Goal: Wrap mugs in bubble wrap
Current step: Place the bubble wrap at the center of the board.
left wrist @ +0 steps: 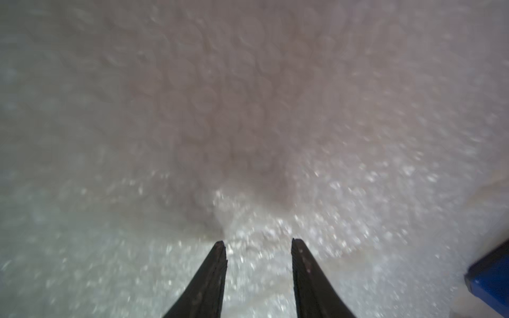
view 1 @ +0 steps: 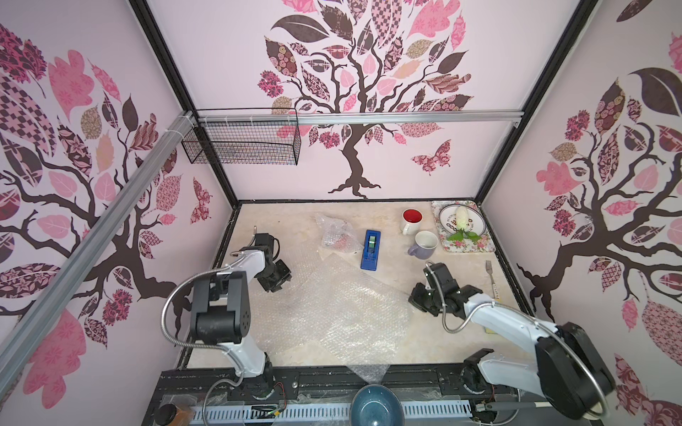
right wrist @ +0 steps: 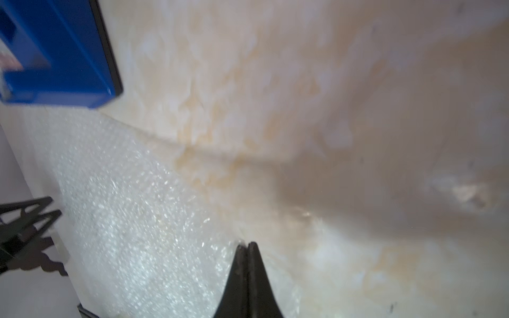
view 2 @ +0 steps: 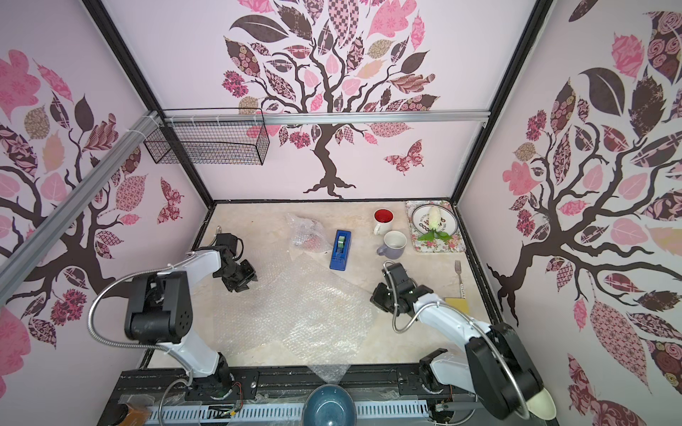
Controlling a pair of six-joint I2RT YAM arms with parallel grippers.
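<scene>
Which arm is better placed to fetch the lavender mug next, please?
Right, probably: the right end effector, shut, is near the lavender mug; the left end effector, open, is over the bubble wrap, farther off.

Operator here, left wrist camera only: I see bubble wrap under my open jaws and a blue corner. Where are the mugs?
Observer: Two stand unwrapped at the far right of the table: the lavender mug and the white mug with red inside, both beside the floral tray.
Operator: And the red one?
Observer: No bare red mug is in view. A crumpled bubble-wrap bundle with something red inside lies just left of the blue tape dispenser.
Operator: Where is the right arm?
Observer: The right gripper is shut at the right corner of the flat bubble wrap sheet. Whether it pinches the wrap I cannot tell.
</scene>
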